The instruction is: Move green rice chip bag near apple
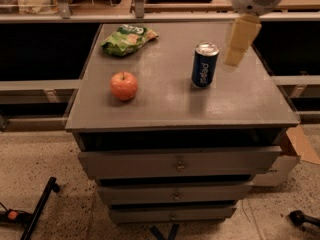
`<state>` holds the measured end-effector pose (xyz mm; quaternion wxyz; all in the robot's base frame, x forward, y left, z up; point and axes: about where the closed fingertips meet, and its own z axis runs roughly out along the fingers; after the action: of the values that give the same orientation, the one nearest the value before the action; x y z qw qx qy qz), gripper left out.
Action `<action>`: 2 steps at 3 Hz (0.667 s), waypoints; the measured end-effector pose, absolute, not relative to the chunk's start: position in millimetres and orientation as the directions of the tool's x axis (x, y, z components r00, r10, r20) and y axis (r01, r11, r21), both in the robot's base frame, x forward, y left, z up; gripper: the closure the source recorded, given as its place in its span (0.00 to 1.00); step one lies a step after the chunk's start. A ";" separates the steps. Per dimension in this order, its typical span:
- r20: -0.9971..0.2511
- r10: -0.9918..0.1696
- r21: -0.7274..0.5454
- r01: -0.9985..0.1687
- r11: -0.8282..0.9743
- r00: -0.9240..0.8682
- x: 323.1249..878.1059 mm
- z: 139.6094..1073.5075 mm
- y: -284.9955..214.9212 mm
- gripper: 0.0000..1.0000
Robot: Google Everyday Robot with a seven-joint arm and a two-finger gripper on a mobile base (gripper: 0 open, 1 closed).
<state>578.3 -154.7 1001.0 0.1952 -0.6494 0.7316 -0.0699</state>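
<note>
The green rice chip bag [129, 39] lies crinkled at the far left corner of the grey cabinet top [165, 106]. The orange-red apple [123, 86] sits nearer the front left, about a bag's length in front of the bag. My gripper [233, 58] hangs from the white arm at the top right. It is above the far right part of the top, just right of and behind the blue Pepsi can [205, 65]. It holds nothing that I can see and is far from the bag.
The cabinet has several drawers [177, 162] below the top. A cardboard box [294, 156] sits on the floor at the right. A black stand leg [37, 209] lies at the lower left. A shelf rail [165, 17] runs behind the cabinet.
</note>
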 end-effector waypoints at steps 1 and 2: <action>-0.237 -0.970 -0.414 -0.899 0.142 -0.044 593.5 1030.4 -136.2 0.00; -0.238 -0.970 -0.415 -0.899 0.142 -0.044 593.7 1030.4 -136.1 0.00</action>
<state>593.7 -136.1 1030.4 0.2345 -0.6504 0.7184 -0.0763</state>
